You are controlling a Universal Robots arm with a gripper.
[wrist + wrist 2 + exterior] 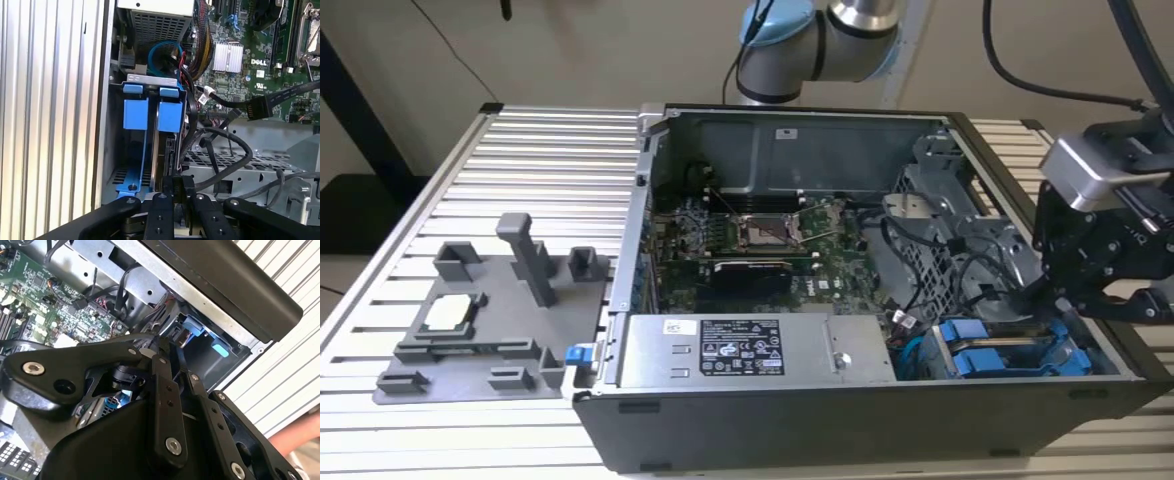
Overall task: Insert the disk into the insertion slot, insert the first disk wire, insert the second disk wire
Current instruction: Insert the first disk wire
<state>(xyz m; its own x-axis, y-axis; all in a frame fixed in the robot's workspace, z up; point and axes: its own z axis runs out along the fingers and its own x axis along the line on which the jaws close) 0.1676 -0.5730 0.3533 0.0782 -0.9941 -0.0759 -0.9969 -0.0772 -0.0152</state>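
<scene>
Two blue-fronted drives sit side by side in the cage (150, 78) at the near end of the case (854, 425), towards the exterior view's right and just beyond the power supply (734, 350). The disk (170, 116) is the one farther from the case's near wall. It is seated down in its slot (167, 152), with its blue tab level with that of the other carrier (136, 112) beside it.

My claw (178, 181) is at the rear end of that slot, directly behind the disk and in line with it. In both wrist views the fingers (161, 385) are drawn nearly together, leaving only a narrow dark gap. I count it as closed. I cannot make out whether anything is pinched there, because the linkage hides the tips. I also cannot tell whether the tips touch the disk's rear edge or stop just short of it.

From the exterior view, the claw leans in over the right wall of the case and points down into the cage.

One black cable (257, 107) ending in a flat connector lies loose across the motherboard (260, 60), well apart from the claw. Other black wires (235, 145) loop over the cage near the fingers.

A grey fixture (480, 320) rests on the slatted table (520, 160), left of the case.
</scene>
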